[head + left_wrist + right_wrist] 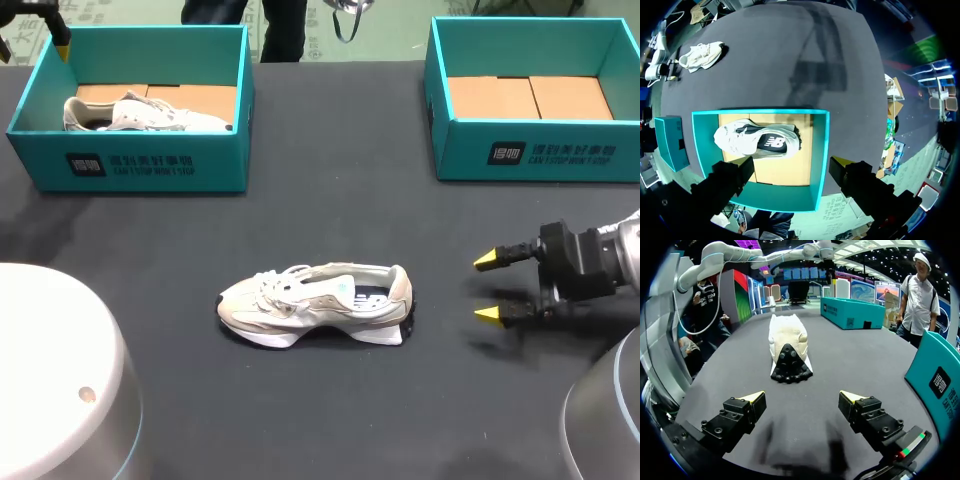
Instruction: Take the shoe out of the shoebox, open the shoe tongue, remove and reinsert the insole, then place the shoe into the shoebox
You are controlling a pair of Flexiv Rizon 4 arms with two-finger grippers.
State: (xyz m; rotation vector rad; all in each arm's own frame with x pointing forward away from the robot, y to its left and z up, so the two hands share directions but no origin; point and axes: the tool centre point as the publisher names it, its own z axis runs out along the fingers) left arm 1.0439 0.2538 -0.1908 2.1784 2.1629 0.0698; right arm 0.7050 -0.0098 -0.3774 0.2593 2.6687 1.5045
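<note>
My head camera looks down on the table (pixel 330 400) from high behind. Left wrist camera, at ten o'clock, faces straight down into a shoebox (pixel 760 112). Right wrist camera, low at three o'clock, faces the shoe (pixel 787 340) all views share.

Table (pixel 330 140): shoe (pixel 300 300), left shoebox (pixel 140 168), right shoebox (pixel 545 152)
</note>
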